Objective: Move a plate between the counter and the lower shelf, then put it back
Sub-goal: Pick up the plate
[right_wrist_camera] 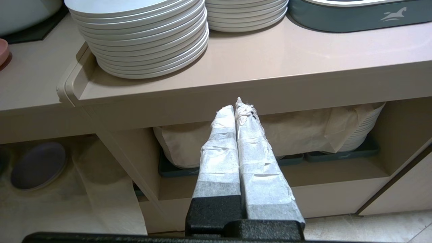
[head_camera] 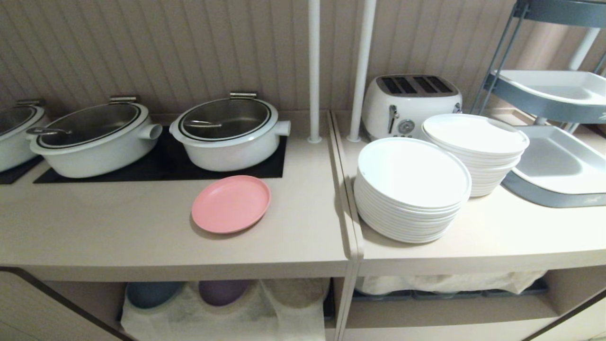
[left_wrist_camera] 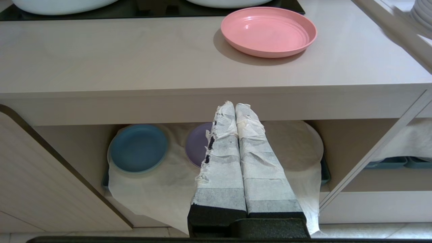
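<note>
Both claws hang low in front of the cabinet, outside our head view. Our left claw (left_wrist_camera: 235,104) has its taped fingers pressed together with nothing between them, and our right claw (right_wrist_camera: 236,103) is closed the same way, also empty.

We see the plate (head_camera: 231,203) lying flat on the tabletop (head_camera: 118,227), just in front of the black hob panel (head_camera: 161,166) and the nearer white pot (head_camera: 229,132), well clear of the front edge. In our left wrist view the plate (left_wrist_camera: 269,31) sits above and beyond the left claw, a little off to the side toward the upright divider, while the tabletop (left_wrist_camera: 135,57) edge runs between claw and plate. In our right wrist view only a sliver of the plate (right_wrist_camera: 3,49) shows at the frame's border, past the big stack of white plates (right_wrist_camera: 141,37). So we judge the left arm the nearer one for the pick. The plate is round, so no long axis matters; the rim is the grip.

The lower shelf (left_wrist_camera: 81,148) lies straight ahead of the left claw, with a white cloth (left_wrist_camera: 162,189), a blue plate (left_wrist_camera: 138,148) and a purple plate (left_wrist_camera: 199,143) on it. Nothing has been lifted yet, in our judgement.
</note>
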Tool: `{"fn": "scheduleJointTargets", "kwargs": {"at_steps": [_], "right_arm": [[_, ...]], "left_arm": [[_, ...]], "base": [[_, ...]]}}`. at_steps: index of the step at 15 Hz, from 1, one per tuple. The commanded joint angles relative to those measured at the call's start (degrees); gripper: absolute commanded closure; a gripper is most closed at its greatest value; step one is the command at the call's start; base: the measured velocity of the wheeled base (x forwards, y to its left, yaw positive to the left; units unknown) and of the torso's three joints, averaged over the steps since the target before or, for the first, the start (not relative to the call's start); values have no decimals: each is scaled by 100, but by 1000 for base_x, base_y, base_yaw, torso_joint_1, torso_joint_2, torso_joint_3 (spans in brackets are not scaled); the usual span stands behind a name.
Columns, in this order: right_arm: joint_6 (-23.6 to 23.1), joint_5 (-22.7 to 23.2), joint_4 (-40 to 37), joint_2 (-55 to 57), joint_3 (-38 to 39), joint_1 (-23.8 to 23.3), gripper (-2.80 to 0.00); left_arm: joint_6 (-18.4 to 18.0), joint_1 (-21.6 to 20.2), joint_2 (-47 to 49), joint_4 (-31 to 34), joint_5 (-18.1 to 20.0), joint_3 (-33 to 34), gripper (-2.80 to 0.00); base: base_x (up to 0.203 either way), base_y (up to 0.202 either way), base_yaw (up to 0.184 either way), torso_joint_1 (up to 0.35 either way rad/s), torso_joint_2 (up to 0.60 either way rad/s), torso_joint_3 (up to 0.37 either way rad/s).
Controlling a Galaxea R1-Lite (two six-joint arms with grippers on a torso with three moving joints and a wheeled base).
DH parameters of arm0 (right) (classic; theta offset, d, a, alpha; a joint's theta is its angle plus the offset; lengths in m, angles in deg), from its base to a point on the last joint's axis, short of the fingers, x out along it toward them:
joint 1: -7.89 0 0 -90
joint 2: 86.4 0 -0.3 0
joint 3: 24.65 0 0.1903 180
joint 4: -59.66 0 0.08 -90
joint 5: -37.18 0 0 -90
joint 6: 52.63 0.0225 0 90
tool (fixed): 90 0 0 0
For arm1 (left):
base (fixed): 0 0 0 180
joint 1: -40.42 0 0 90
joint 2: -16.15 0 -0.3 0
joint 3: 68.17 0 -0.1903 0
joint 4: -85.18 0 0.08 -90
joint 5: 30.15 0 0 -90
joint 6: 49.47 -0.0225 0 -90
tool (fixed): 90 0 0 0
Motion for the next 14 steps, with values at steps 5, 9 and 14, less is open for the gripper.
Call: {"fn": "scheduleJointTargets", "kwargs": {"at_steps": [5,9,14], "right_arm": [[2,-1,2,0,0,1,0],[2,-1,2,0,0,1,0],[2,-1,2,0,0,1,0]], "left_arm": [[2,0,-2,-1,0,0,0],[2,0,-2,-1,0,0,0],[-7,0,-2,-1,0,0,0]], "base": [[0,0,0,0,0,0],[0,0,0,0,0,0],[0,0,0,0,0,0]]}}
